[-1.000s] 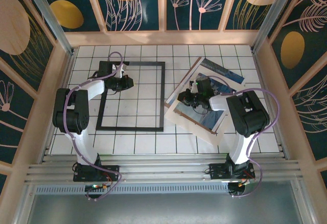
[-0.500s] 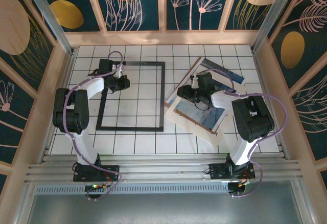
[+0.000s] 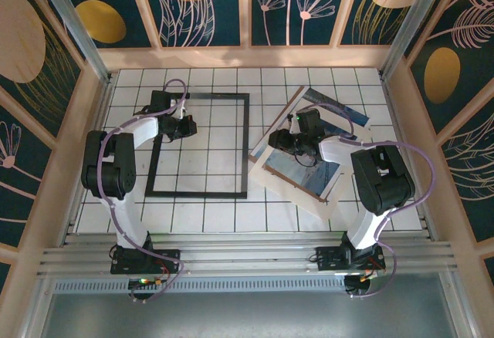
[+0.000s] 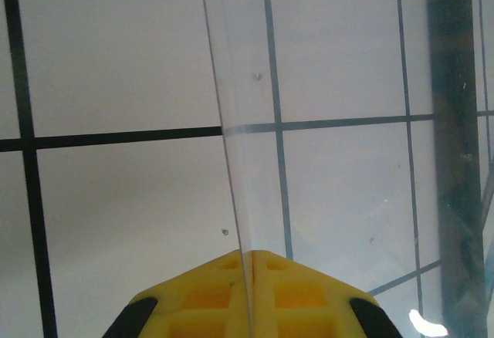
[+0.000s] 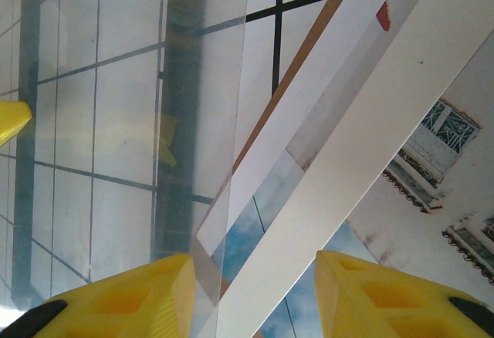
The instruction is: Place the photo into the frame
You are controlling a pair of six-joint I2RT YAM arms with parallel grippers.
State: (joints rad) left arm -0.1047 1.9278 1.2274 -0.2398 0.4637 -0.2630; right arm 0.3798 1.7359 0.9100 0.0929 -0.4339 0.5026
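The black frame [image 3: 245, 145] lies flat on the tiled table, left of centre. The blue-toned photo [image 3: 307, 170] lies to its right in a tilted stack with a cream mat [image 5: 363, 114] and a brown board [image 5: 309, 41]. My left gripper [image 3: 187, 127] hovers over the frame's left side. In the left wrist view its yellow fingers [image 4: 224, 292] are shut on the thin edge of a clear pane [image 4: 231, 122]. My right gripper [image 3: 279, 142] is over the stack's left corner. Its fingers [image 5: 123, 299] stand open, with the mat strip and blue sky of the photo [image 5: 247, 238] between them.
Wooden walls with painted panels close in the table on three sides. The frame's dark bar [image 4: 455, 137] shows through the pane. Bare white tiles [image 3: 208, 214] lie near the front edge between the two arm bases.
My right gripper has opened and shifted a little toward the far side of the stack. The left gripper stays shut on the pane, barely moved.
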